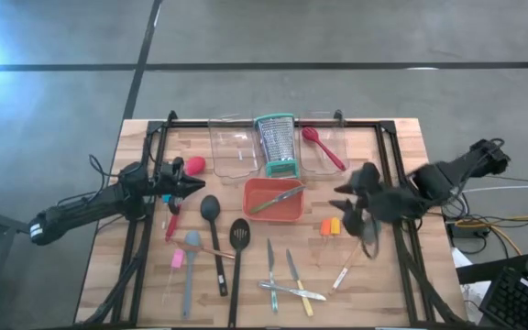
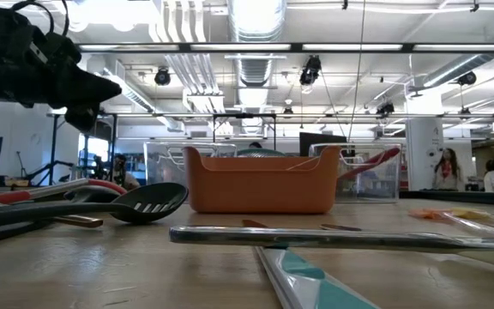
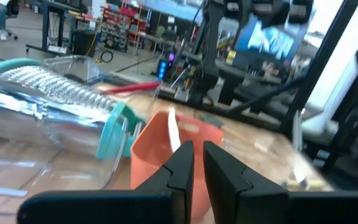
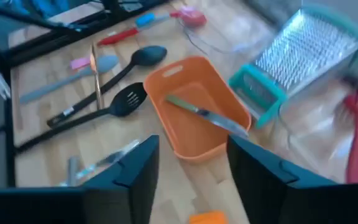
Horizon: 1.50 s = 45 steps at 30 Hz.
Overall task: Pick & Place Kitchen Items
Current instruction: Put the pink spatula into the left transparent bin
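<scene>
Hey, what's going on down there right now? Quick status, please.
Left gripper shut, empty, by the pink tool. Right gripper open, empty. One knife in orange tray; utensils scattered. Nothing blocking.

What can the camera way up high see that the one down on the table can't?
Only the high view shows both arms, the left end effector and right end effector, and the pink-handled tool.

Only the low view shows the ceiling lights and people in the room behind.

Both show the orange tray, the slotted turner and the grater.
</scene>
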Each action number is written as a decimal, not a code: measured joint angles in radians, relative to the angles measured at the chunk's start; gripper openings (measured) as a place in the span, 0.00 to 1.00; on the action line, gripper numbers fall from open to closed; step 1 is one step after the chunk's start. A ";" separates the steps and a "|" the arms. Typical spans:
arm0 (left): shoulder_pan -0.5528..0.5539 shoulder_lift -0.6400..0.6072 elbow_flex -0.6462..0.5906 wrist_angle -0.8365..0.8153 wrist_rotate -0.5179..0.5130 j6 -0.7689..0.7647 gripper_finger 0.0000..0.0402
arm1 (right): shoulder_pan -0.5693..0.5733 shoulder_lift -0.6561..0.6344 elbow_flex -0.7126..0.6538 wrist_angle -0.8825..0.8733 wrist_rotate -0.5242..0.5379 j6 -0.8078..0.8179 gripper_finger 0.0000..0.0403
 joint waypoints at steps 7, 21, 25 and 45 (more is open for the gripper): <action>0.000 0.000 0.000 0.102 0.000 -0.133 0.09 | 0.144 -0.137 -0.098 -0.012 0.116 0.014 0.16; 0.000 0.000 0.027 0.188 -0.004 -0.144 0.07 | 0.200 -0.670 -0.478 0.288 0.173 -0.029 0.02; 0.000 -0.001 0.111 0.094 -0.015 -0.083 0.05 | 0.200 -0.779 -0.522 0.270 0.169 -0.020 0.02; -0.001 0.247 0.934 -1.057 -0.180 0.003 0.02 | 0.200 -0.954 -0.548 0.271 0.169 -0.037 0.02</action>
